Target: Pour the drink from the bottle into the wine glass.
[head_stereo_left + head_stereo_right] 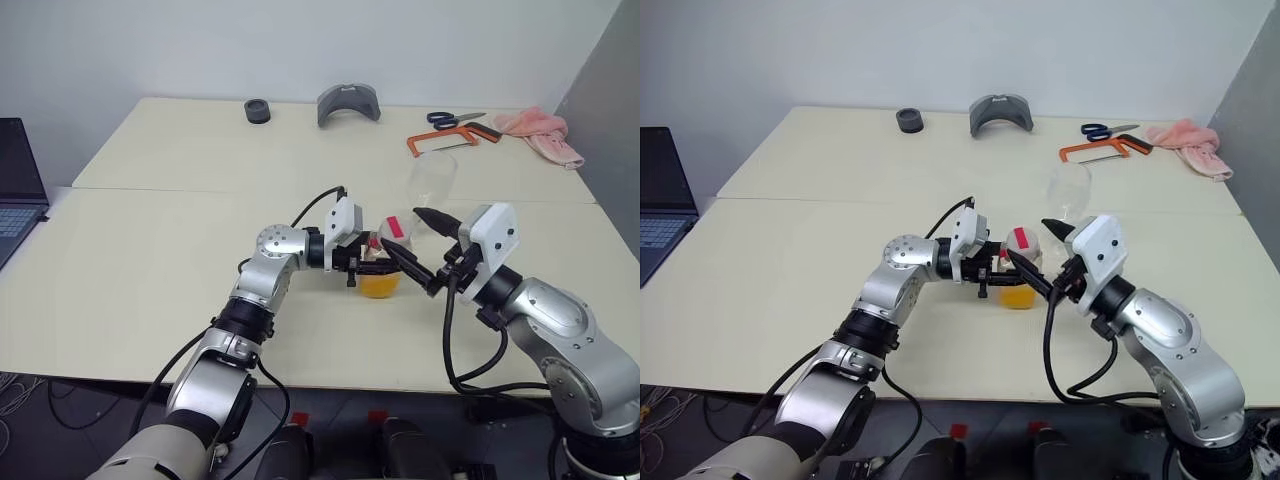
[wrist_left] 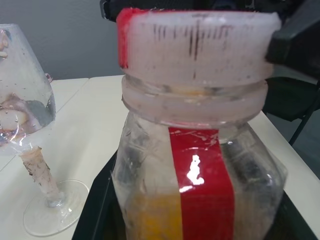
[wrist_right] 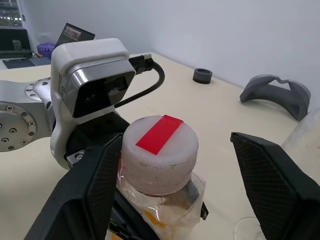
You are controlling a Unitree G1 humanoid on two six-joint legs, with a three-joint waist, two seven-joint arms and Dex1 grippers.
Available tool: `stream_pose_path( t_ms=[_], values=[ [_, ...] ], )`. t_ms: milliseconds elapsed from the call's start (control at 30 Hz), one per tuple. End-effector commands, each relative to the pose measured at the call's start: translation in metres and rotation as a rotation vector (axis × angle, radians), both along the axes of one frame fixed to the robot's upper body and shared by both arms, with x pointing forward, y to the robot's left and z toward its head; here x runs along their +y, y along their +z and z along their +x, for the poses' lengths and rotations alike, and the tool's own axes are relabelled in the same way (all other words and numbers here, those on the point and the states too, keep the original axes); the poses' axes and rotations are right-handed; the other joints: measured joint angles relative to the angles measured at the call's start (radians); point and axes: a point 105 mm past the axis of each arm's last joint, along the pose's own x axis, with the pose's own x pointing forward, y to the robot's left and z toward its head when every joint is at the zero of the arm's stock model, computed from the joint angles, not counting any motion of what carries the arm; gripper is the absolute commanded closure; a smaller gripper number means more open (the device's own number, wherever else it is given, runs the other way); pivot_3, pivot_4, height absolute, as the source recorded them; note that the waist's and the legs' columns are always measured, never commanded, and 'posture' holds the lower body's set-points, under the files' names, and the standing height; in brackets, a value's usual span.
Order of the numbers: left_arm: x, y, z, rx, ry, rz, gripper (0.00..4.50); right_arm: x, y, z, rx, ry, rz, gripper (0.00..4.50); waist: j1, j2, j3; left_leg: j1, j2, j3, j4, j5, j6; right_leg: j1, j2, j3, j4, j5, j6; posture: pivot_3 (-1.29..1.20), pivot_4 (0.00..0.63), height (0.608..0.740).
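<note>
Bottle [image 1: 381, 262] first: it stands upright on the table [image 1: 150, 250], clamped in my left gripper [image 2: 200, 220], whose fingers are closed tight around its upper body, while the drink [image 1: 379, 284] sits as an orange-yellow layer at the bottom. Its red-and-white cap [image 3: 160, 147] is still on, so nothing can be poured yet; I judge the step in hand to be getting that cap off.

My right gripper [image 3: 175, 170] holds nothing. Its jaws stand wide, one finger [image 3: 92, 182] close beside the cap on one side, the other well clear on the far side. The wine glass [image 1: 430, 185] stands just behind the bottle, empty as far as I can see, and near my right gripper's far finger.

To do this well, I think I should centre the jaws on the cap so both pads meet its ribbed side evenly, not the neck ring below it. I should close firmly before turning, since a smooth plastic cap will likely slip. My left hold must not give, or the whole bottle will spin with the cap. I should keep the far finger away from the glass, which would tip easily on its stem. The bottle should stay upright until the cap is clear.
</note>
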Motion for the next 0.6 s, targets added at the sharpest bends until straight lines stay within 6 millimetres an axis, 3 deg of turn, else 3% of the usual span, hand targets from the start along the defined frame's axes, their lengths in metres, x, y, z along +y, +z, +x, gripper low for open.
stream_pose_path(
  t_ms=[33,600],
  values=[
    [0.001,0.014,0.000,-0.042,-0.009,-0.031,2.84,-0.006,0.012,-0.006,-0.049,-0.017,0.002,0.84,0.000,0.000,0.000,0.000,0.000,0.000,0.000,0.000,0.000,0.000,0.000,0.000,0.000,0.000,0.000,0.00,0.150,0.740],
    [0.001,0.013,0.000,-0.039,-0.006,-0.032,2.84,-0.017,0.011,-0.006,-0.035,-0.035,-0.016,0.84,0.000,0.000,0.000,0.000,0.000,0.001,0.000,0.000,0.000,0.000,0.000,0.000,0.000,0.000,0.000,0.00,0.150,0.740]
  ],
)
